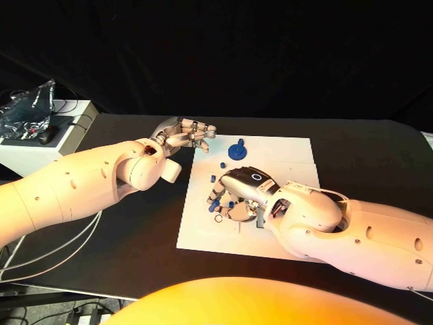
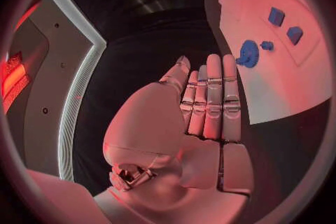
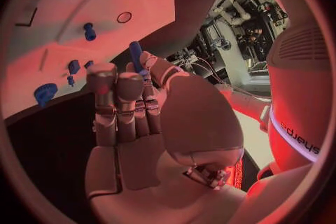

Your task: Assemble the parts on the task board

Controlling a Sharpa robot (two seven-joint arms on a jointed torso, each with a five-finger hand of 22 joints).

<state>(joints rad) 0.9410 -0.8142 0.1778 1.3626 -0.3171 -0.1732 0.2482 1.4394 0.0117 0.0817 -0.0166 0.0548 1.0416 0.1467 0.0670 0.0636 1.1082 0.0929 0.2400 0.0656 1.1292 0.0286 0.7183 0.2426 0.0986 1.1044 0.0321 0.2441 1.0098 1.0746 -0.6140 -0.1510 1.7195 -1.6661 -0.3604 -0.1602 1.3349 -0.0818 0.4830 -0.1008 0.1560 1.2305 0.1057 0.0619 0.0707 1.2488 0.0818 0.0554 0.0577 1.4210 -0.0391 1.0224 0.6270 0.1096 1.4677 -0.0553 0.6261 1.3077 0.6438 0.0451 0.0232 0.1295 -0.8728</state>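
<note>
Though partly hidden, parts [image 1: 238,150] on task board [image 1: 293,150].

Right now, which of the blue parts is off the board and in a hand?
The blue rod, pinched in the right hand fingers; the blue gear and the others sit on the task board.

The task board [image 1: 275,152] lies in the middle of the table [image 1: 373,145], and a box [image 1: 26,139] sits at the table's far left corner. The left hand [image 1: 183,134] hangs just off the board's far left corner, with a gear [image 1: 238,150] standing on the board just to its right and a small part [image 1: 223,164] lying a little nearer. The right hand [image 1: 238,193] is over the board's near left part with a peg [image 3: 135,54] pinched in its fingertips, and further small parts [image 1: 214,208] lie beneath and beside it.
</note>
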